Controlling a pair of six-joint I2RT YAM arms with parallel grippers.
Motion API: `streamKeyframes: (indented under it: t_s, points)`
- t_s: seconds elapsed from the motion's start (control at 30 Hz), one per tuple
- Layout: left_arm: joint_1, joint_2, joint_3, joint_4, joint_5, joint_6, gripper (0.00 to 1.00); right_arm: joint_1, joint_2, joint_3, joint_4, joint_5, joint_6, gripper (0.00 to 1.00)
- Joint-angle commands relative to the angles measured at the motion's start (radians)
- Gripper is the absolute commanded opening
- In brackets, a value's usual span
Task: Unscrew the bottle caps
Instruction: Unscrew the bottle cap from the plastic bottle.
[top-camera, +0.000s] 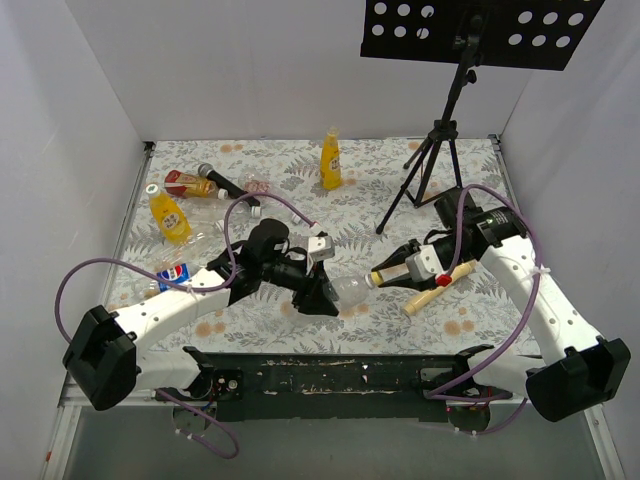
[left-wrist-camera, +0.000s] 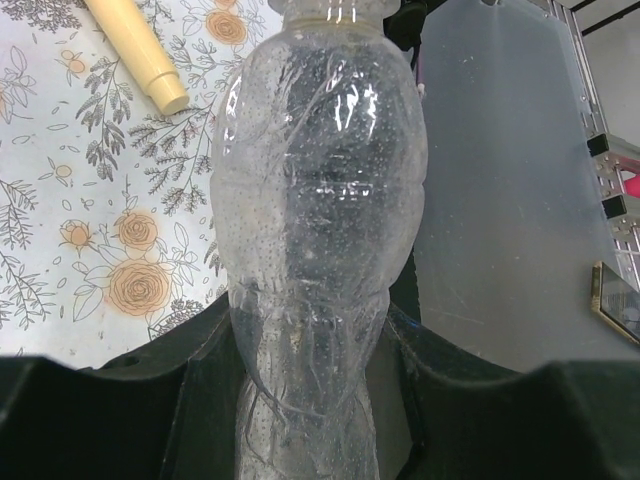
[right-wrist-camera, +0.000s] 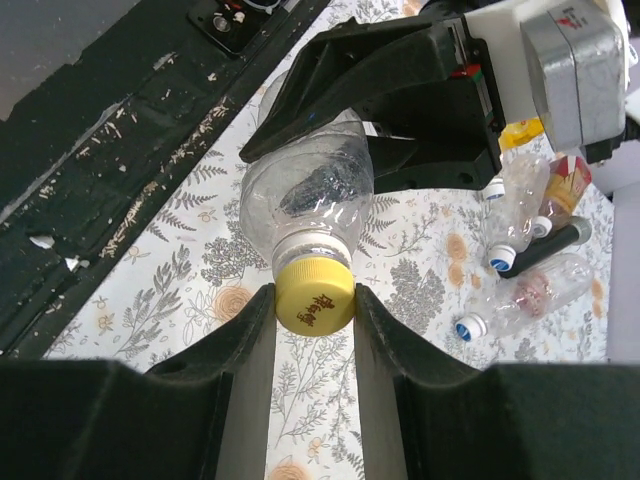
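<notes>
The right gripper (right-wrist-camera: 313, 300) has its jaws clamped on a yellow cap (right-wrist-camera: 314, 294), one jaw touching each side of it. The cap sits on the neck of a clear bottle (right-wrist-camera: 305, 195), held lying level above the counter (top-camera: 400, 320) near the middle of its near edge. The left gripper (left-wrist-camera: 310, 350) has its jaws closed around the bottle's lower body — the bottle's base is cut off at the bottom of the left wrist view. A tan stick (top-camera: 440, 288) lies on the counter just beside the right gripper. Other bottles lie toward the left edge: orange-yellow ones (top-camera: 168, 213), a red-labelled one (top-camera: 190, 184) and clear ones (right-wrist-camera: 525, 300) with blue-and-white caps (right-wrist-camera: 468, 327) — their labels are too small to read. One orange-yellow bottle (top-camera: 330, 160) stands upright near the far edge.
</notes>
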Motion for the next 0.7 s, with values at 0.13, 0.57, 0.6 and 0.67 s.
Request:
streamKeyframes:
  t_s: [0.13, 0.57, 0.6, 0.67]
  points:
    - [0.008, 0.035, 0.027, -0.077, 0.192, 0.060, 0.13, -0.015, -0.052, -0.075, -0.007, 0.089, -0.392, 0.01]
    - [0.006, 0.098, 0.049, -0.094, 0.044, 0.116, 0.12, 0.008, -0.161, -0.221, 0.335, 0.034, 0.235, 0.75]
    - [0.006, 0.094, 0.043, -0.089, 0.026, 0.116, 0.12, 0.008, -0.170, -0.225, 0.361, 0.031, 0.291, 0.75]
    - [0.008, 0.086, 0.033, -0.089, 0.001, 0.119, 0.12, 0.008, -0.184, -0.225, 0.382, 0.031, 0.374, 0.79]
